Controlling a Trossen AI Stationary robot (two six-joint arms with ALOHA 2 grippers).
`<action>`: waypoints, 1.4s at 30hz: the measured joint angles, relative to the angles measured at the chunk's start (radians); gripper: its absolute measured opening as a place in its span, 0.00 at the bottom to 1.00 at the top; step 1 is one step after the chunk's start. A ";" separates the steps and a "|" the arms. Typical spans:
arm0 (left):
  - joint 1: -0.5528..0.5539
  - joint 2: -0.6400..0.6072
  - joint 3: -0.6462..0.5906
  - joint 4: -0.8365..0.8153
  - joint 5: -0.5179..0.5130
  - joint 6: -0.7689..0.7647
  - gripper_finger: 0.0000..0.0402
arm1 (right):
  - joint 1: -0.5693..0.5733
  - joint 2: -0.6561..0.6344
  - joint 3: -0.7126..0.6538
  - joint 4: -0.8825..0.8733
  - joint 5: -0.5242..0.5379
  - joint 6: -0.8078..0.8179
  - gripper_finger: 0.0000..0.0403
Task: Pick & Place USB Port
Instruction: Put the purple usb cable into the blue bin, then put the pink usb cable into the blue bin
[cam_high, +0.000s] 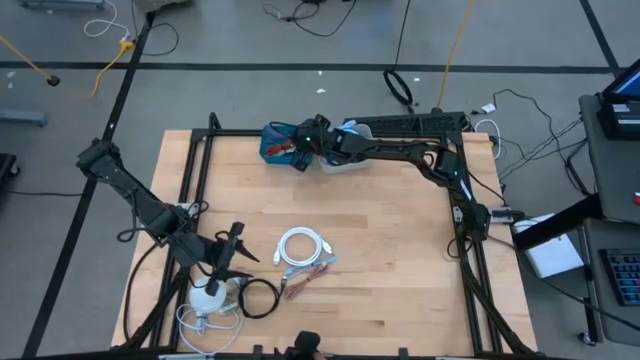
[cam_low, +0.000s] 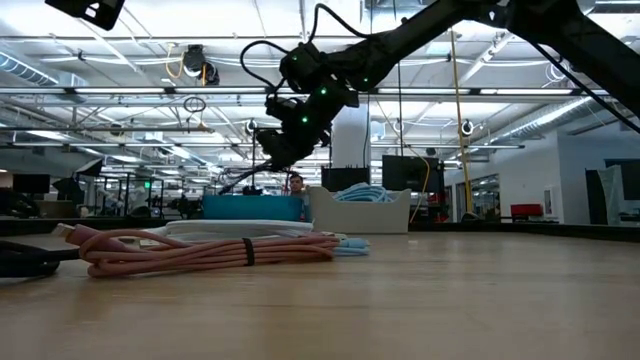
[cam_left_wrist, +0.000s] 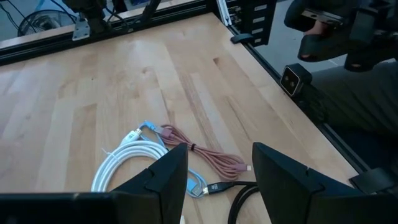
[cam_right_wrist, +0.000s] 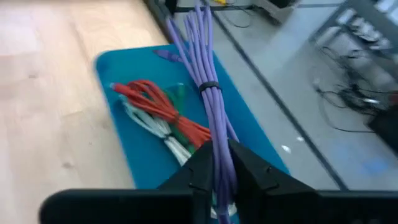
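Observation:
A purple cable bundle (cam_right_wrist: 202, 56), bound by a black tie, sticks out ahead of my right gripper (cam_right_wrist: 219, 168), which is shut on it over the blue tray (cam_right_wrist: 134, 158) at the table's far edge (cam_high: 275, 143). Red, green and white cables (cam_right_wrist: 158, 109) lie in that tray. My left gripper (cam_left_wrist: 217, 174) hangs open near the table's near left corner (cam_high: 228, 262), above a white cable coil (cam_high: 303, 246) and a pink cable (cam_high: 308, 275), touching nothing. My right gripper pinches the purple bundle's near end (cam_right_wrist: 219, 146) between its two fingers, several strands together. The fingers slant downward and lie along the bundle. The bundle reaches forward from them over the blue tray; whether its far end rests on the tray I cannot tell.
A white bin (cam_high: 345, 160) with light blue cables stands right of the blue tray. A black cable (cam_high: 255, 300) loops by the left gripper. Black frame rails (cam_high: 195, 160) border the table. The middle of the wooden top (cam_high: 380, 230) is bare.

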 joint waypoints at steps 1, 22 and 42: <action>0.000 0.000 0.000 0.000 0.000 0.000 0.46 | 0.000 0.000 0.000 0.004 -0.017 0.003 0.14; -0.018 0.000 -0.001 -0.031 -0.001 -0.040 0.46 | 0.264 -0.073 -0.002 -0.234 -0.004 0.022 0.44; -0.060 0.000 -0.001 -0.007 -0.045 -0.044 0.46 | 0.796 -0.113 -0.249 -0.246 0.021 0.217 0.43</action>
